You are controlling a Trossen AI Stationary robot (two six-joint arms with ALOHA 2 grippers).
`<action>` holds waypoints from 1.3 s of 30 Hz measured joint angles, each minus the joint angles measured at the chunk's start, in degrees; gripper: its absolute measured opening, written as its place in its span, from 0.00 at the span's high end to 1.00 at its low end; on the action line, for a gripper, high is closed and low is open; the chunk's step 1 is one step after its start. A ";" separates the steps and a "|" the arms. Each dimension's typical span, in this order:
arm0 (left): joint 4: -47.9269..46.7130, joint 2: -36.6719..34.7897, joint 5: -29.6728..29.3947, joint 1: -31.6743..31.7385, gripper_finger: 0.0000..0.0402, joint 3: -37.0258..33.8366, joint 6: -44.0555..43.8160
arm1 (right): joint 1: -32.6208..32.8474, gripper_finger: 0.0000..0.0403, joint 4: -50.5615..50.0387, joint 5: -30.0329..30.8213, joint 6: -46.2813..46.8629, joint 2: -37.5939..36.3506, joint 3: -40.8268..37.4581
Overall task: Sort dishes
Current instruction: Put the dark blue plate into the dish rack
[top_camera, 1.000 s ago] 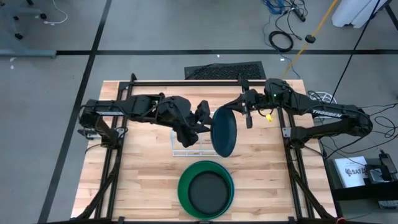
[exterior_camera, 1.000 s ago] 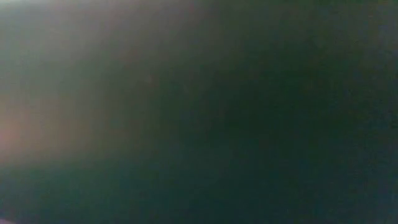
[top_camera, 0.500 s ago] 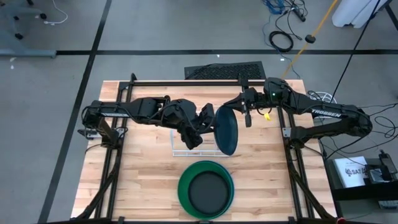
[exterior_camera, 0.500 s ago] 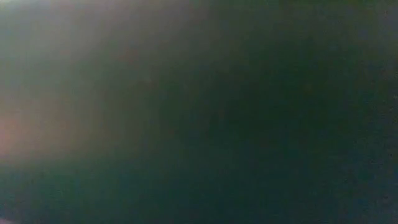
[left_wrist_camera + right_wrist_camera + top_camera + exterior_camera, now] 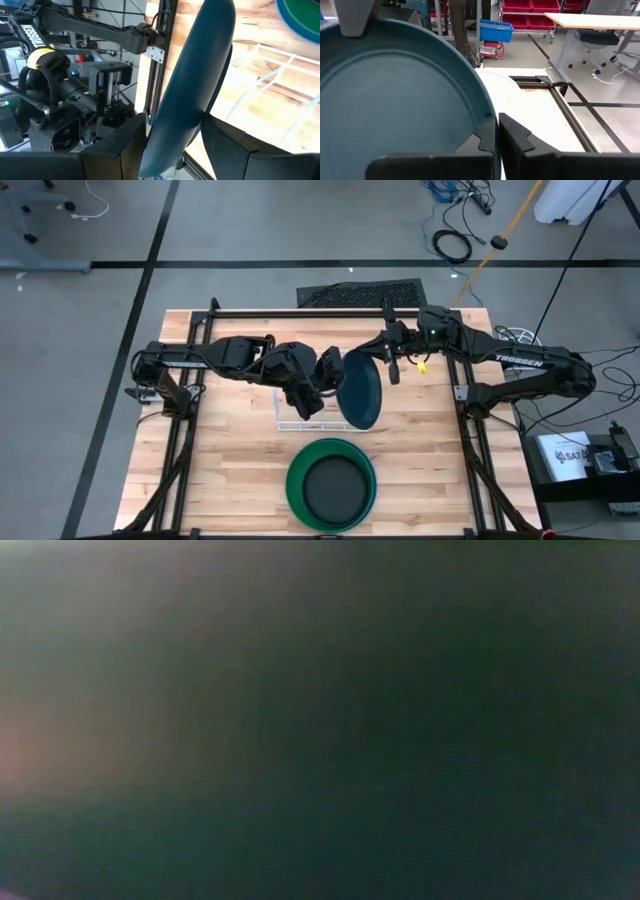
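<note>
Over the rack [image 5: 300, 420]: you have the blue plate [image 5: 360, 390] on edge, between both arms.
Right gripper [image 5: 495, 135]: fingers clamped on its rim.
Left gripper [image 5: 172, 137]: fingers apart, straddling the rim — not yet closed.
Handling: likely light, stiff, slick plastic — grip the rim squarely.
Near edge: green plate [image 5: 331, 482], dark dish inside.

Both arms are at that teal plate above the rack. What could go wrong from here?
The teal plate stands on edge over the white wire rack, pinched at its rim by the right gripper; it could pivot or slip.

The left gripper straddles the same plate, so if the arms pull differently, it may twist free.

A drop could hit the green plate below.
</note>
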 joint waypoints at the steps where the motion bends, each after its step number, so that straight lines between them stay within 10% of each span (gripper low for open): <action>1: -0.01 0.00 -0.06 0.01 0.51 0.00 -0.01 | 0.00 1.00 0.08 -0.02 0.06 0.09 0.00; 12: -1.86 1.75 -0.73 0.08 0.54 -0.07 0.33 | 0.04 1.00 0.35 -0.33 0.65 0.19 0.00; 24: -2.39 2.15 -0.53 0.15 0.93 -0.17 1.48 | 0.09 1.00 2.20 -0.05 1.07 0.00 0.22; 39: -8.63 2.12 -0.56 2.01 0.93 -0.11 4.73 | 1.73 0.84 9.45 1.08 -2.33 -4.35 0.13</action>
